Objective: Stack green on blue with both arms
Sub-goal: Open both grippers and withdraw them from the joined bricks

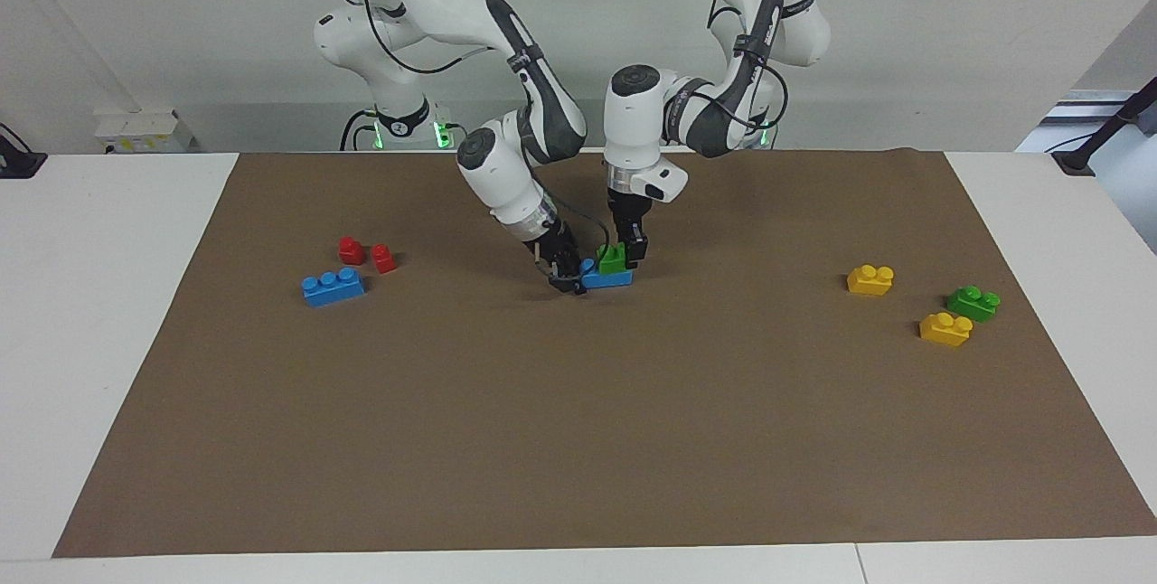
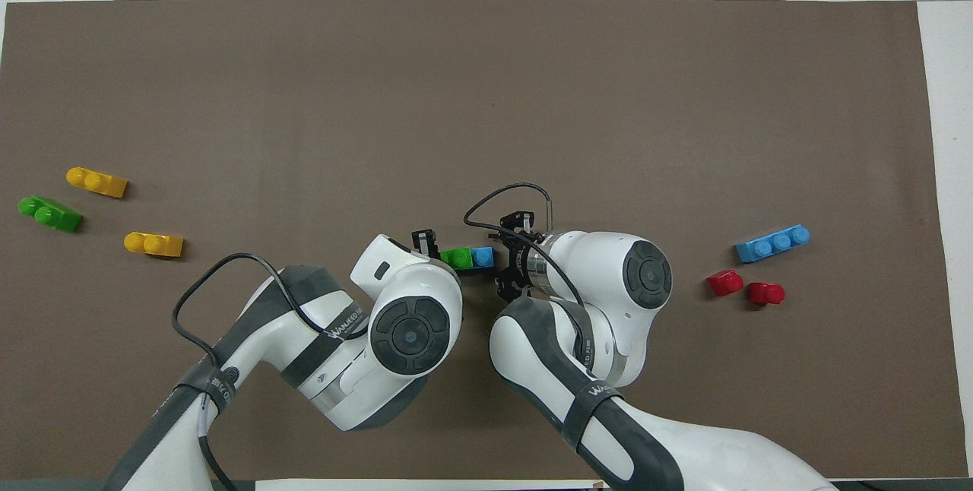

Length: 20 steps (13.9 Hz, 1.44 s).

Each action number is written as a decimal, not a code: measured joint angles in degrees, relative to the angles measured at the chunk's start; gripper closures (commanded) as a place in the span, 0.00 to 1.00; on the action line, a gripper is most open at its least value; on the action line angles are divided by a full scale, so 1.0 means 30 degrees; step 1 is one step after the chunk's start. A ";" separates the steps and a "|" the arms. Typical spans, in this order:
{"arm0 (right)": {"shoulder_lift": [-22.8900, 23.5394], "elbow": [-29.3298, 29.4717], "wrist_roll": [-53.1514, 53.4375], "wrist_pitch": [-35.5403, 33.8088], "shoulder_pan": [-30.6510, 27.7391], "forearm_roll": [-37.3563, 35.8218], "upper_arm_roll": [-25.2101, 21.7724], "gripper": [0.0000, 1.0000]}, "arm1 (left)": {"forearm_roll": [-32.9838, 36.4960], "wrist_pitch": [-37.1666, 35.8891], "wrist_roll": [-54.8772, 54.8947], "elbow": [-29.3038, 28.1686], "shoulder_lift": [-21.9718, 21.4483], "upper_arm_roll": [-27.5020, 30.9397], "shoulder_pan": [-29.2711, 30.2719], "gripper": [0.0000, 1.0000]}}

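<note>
A green brick (image 1: 613, 259) sits on a blue brick (image 1: 615, 277) at the middle of the brown mat, and both arms are down at this pair. My left gripper (image 1: 625, 251) comes from above and is opening at the green brick. My right gripper (image 1: 569, 279) is tilted low and opening at the blue brick's end toward the right arm. In the overhead view the green brick (image 2: 458, 257) covers part of the blue brick (image 2: 482, 255), between the left gripper (image 2: 437, 246) and the right gripper (image 2: 505, 267).
A second blue brick (image 1: 333, 286) and two small red pieces (image 1: 351, 249) (image 1: 383, 258) lie toward the right arm's end. A second green brick (image 1: 973, 302) and two yellow bricks (image 1: 870, 279) (image 1: 945, 328) lie toward the left arm's end.
</note>
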 measured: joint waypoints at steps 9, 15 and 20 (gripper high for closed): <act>-0.0729 0.1104 -0.2518 -0.6116 -0.4492 -0.1416 -0.0337 0.00 | 0.0070 -0.1821 0.3930 0.0281 -0.1725 0.0144 0.2821 0.00; -0.3785 0.4660 -0.6609 -1.4892 -0.7832 -0.8868 -0.0394 0.00 | 0.0068 -0.2828 0.8999 0.0949 -0.2132 0.0189 0.5521 0.00; -0.4830 0.8610 -1.5589 -2.0765 -0.9449 -1.2656 -0.0411 0.00 | 0.0065 -0.3191 1.5782 0.1251 -0.2126 0.0226 0.7835 0.00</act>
